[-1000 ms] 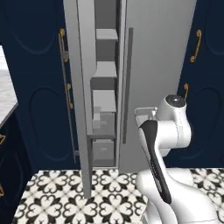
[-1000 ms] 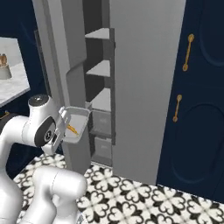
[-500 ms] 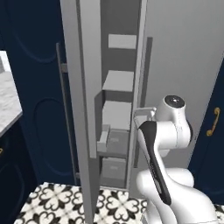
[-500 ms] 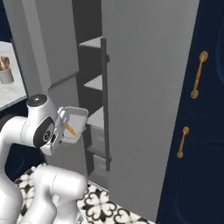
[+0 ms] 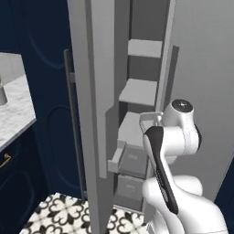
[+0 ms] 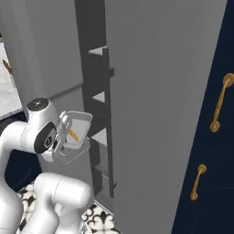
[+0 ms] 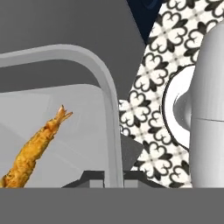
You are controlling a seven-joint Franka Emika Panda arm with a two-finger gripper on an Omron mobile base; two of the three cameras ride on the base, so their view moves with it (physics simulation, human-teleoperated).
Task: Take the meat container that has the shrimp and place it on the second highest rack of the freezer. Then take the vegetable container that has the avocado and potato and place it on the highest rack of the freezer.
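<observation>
The meat container, a shallow pale grey tray, hangs tilted in front of the open freezer. One orange shrimp lies in it. In the hand view my gripper is shut on the tray's rim, with the shrimp just to the left. The freezer's grey shelves rise above the tray and its drawers sit below. The vegetable container is out of view.
The freezer door stands open at the left with its long dark handle. Navy cabinets with gold handles flank the freezer. A marble counter lies at the far left. Below is a patterned tile floor.
The whole picture has shifted: the base has driven closer, so the freezer looms larger. The tray stays in my grip at the same height.
</observation>
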